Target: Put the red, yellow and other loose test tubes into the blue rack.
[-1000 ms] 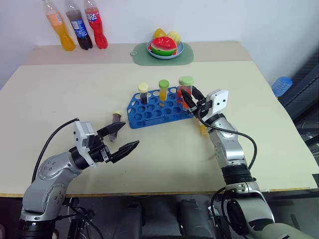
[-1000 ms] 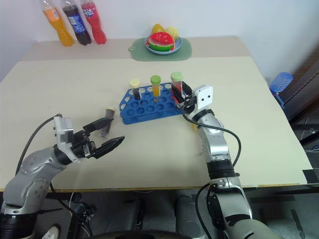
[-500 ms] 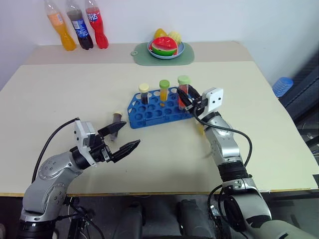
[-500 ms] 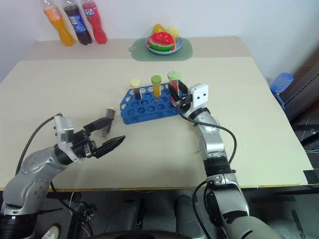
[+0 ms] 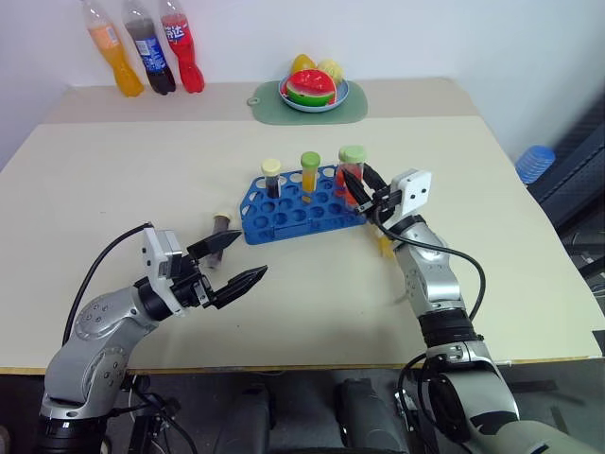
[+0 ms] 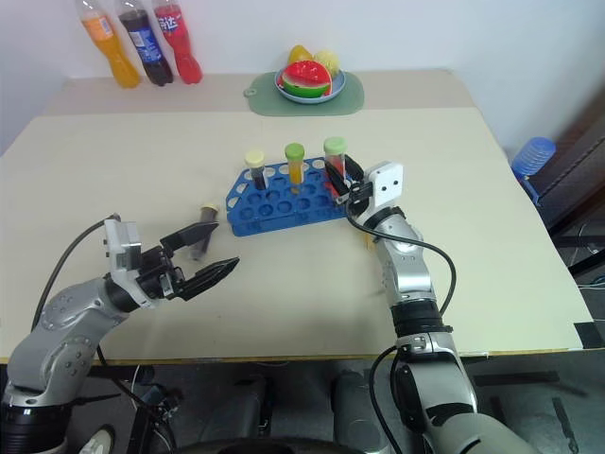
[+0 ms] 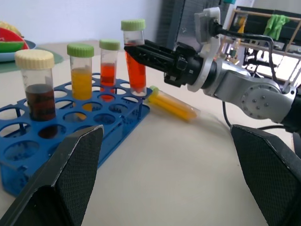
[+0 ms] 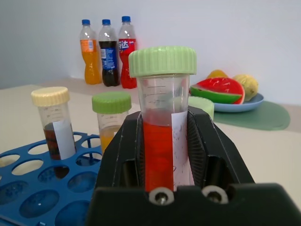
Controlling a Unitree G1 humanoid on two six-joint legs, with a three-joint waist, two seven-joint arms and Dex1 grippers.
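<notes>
While the right gripper (image 5: 362, 190) is clamped on a red tube (image 8: 162, 141) with a green cap, it holds that tube upright over the right end of the blue rack (image 5: 293, 210); from the pictures I cannot tell whether the tube's bottom has entered a hole. Three more tubes stand in the rack's far row: a brown tube (image 7: 38, 87) with a cream cap at the left, a yellow tube (image 7: 82, 77) with a green cap in the middle, and a second red tube (image 7: 109, 66) with a green cap just beside the held one. A loose yellow tube (image 7: 173, 104) lies on its side on the desk (image 5: 492, 199) just right of the rack (under the right forearm). Another loose tube (image 5: 219, 227), dark with a pale cap, lies left of the rack. The left gripper (image 5: 234, 263) hovers near that tube with its fingers spread wide and nothing between them. At the desk's far edge stand three bottles (image 5: 149, 47) on the left and a fruit plate (image 5: 314, 90) on a green mat (image 5: 354, 111).
</notes>
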